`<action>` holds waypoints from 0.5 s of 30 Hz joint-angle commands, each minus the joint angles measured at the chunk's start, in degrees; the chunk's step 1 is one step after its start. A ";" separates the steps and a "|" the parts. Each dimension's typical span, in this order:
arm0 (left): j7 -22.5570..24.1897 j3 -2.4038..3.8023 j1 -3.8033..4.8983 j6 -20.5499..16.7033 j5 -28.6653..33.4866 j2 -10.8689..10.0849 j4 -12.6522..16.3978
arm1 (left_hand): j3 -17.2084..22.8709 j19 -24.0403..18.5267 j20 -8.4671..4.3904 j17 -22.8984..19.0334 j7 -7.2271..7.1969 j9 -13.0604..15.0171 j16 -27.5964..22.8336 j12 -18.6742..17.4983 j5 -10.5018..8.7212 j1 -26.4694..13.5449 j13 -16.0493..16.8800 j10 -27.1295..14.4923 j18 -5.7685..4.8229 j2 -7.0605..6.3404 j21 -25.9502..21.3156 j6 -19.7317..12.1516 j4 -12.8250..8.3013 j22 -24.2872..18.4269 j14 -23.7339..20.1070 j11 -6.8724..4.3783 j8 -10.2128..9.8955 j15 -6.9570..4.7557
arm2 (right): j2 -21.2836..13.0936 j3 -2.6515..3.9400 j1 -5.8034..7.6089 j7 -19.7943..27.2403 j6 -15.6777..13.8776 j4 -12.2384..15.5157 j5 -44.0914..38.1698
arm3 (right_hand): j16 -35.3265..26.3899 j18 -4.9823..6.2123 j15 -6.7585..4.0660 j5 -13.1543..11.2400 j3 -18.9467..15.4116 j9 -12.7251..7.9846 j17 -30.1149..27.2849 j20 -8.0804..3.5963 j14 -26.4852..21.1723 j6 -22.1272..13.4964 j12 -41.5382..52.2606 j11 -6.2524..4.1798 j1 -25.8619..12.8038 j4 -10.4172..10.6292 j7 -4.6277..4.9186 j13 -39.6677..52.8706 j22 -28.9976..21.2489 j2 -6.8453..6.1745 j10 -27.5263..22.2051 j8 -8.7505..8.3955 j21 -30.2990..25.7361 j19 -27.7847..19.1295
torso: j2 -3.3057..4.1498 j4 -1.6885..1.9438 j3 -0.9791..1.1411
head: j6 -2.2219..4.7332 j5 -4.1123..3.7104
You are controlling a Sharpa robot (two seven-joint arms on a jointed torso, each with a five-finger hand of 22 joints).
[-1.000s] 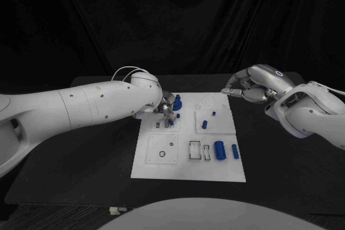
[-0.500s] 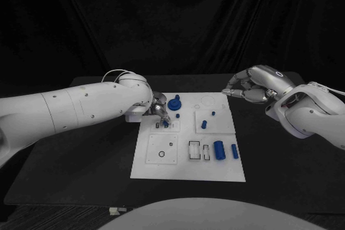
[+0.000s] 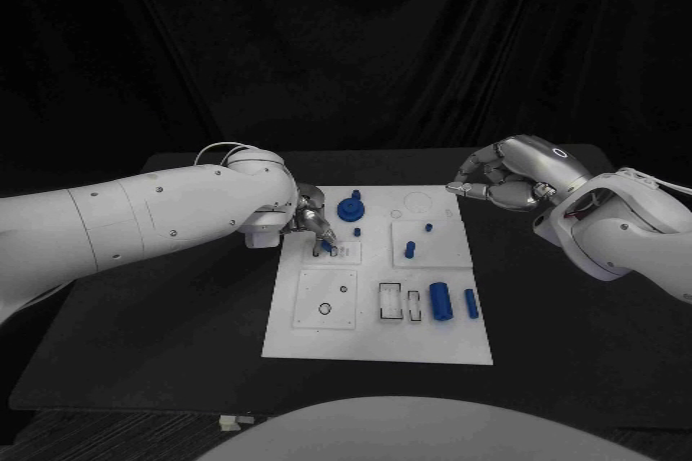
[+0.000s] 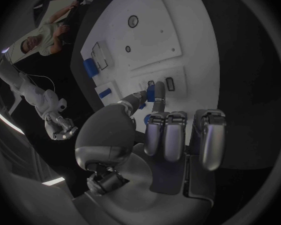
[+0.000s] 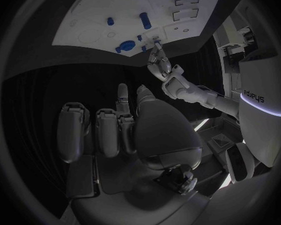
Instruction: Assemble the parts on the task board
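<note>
The left arm reaches in from the left, its hand (image 3: pixel 315 224) turned down with fingertips (image 4: pixel 158 91) pinched together. The right arm bends in from the right, its hand (image 3: pixel 499 182) raised at the far side, fingers curled in on nothing.

Black table (image 3: pixel 173 341) underneath, matte and dark, spreading wide to both sides and toward the near edge. Black curtain (image 3: pixel 346 61) hanging behind the far edge, in soft vertical folds, closing off the whole background.

Blue parts (image 3: pixel 441 301) lie on the white task board (image 3: pixel 378 341), itself on a black table (image 3: pixel 159 331).
</note>
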 commanded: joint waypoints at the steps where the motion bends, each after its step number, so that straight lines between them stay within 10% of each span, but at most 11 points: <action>1: -0.63 0.04 -0.09 -1.22 1.09 -0.07 0.28 | 4.50 3.62 0.36 15.10 -0.18 0.04 0.15 0.20 0.28 -0.49 15.10 5.77 0.47 -0.09 -0.24 0.23 -4.03 12.89 6.05 -0.15 0.30 0.14 | -0.03 0.04 -0.15 -1.25 0.51 -0.04 -0.10 | -0.30 -0.12 -0.15 0.19 -0.02 0.05 2.72 -0.06 3.78 -0.31 0.14 -0.16 0.58 -0.40 -0.17 15.09 11.69 0.12 5.89 -0.36 -0.21 1.72 | 0.02 0.00 -0.01 | 0.01 0.23; 15: -1.98 0.02 -0.13 -3.23 4.36 -0.97 1.07 | 4.80 3.64 0.29 15.10 -0.26 0.27 0.15 0.20 0.00 -1.26 15.10 5.77 0.47 0.02 -0.24 0.28 -3.62 12.91 6.05 -0.24 0.27 0.05 | 0.12 0.04 -0.19 -1.40 0.74 -0.20 -0.10 | -0.39 -0.09 -0.17 1.39 0.10 0.09 2.57 -0.08 3.76 -0.31 0.14 -0.18 1.22 -0.57 -0.20 15.09 11.64 0.16 5.89 -0.42 -0.37 1.66 | 0.05 -0.02 -0.03 | 0.01 0.40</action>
